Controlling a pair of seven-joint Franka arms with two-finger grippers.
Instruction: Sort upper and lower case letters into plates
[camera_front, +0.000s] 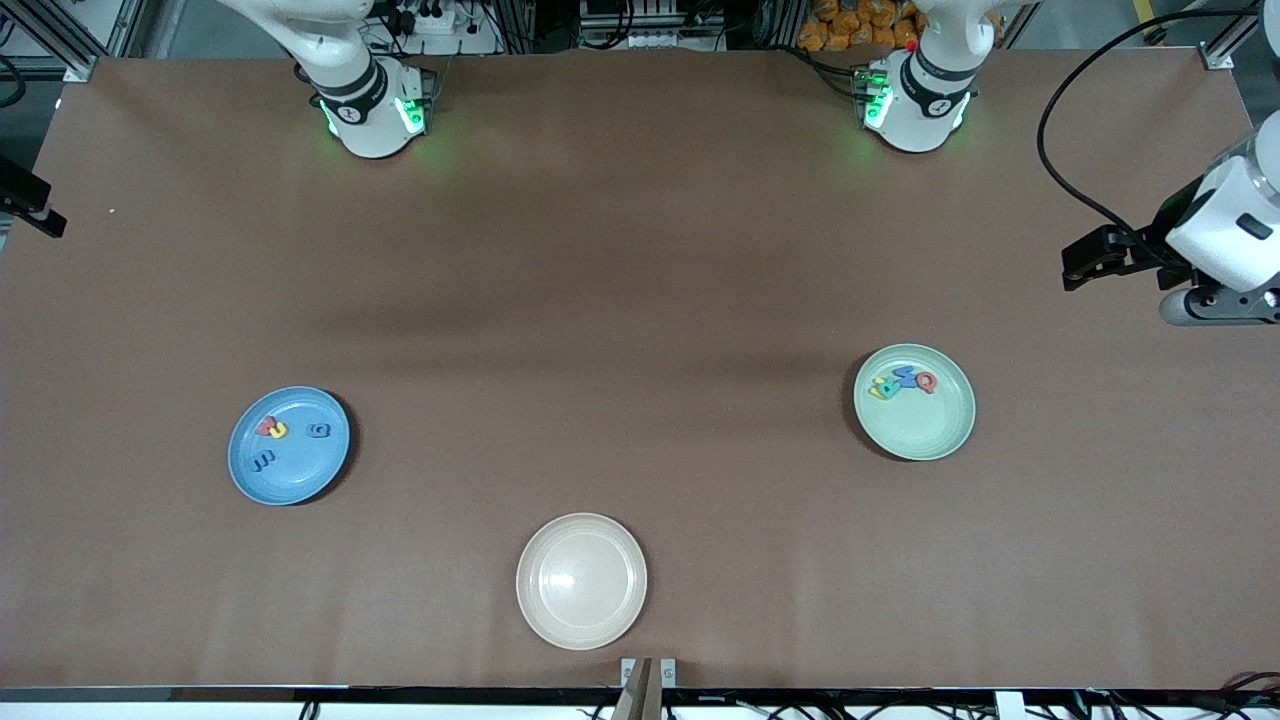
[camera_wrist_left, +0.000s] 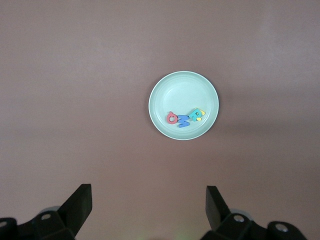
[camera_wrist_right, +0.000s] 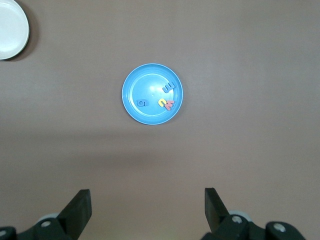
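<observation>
The work surface is a brown matte table (camera_front: 640, 250). Aluminium framing, cables and a row of orange objects (camera_front: 860, 30) line the edge where the arm bases stand.

The sky blue plate (camera_front: 289, 445) lies toward the right arm's end of the table. It holds four foam letters (camera_front: 290, 435): a red one and a yellow one touching each other, and two blue ones lying apart. The mint green plate (camera_front: 915, 402) lies toward the left arm's end. Its four letters (camera_front: 903, 381), yellow, teal, blue and red, sit clustered against the rim farthest from the front camera. A cream-beige plate (camera_front: 581, 580) lies between the two, nearer the front camera.

The front view shows all three plates. The left wrist view shows only the mint green plate (camera_wrist_left: 183, 105) and its letters (camera_wrist_left: 185, 118). The right wrist view shows the sky blue plate (camera_wrist_right: 152, 93), its letters (camera_wrist_right: 162, 98) and part of the cream-beige plate (camera_wrist_right: 12, 29).

The left gripper (camera_wrist_left: 147, 205) hangs high over bare table, jaws spread wide, holding nothing. The right gripper (camera_wrist_right: 147, 206) does likewise.
</observation>
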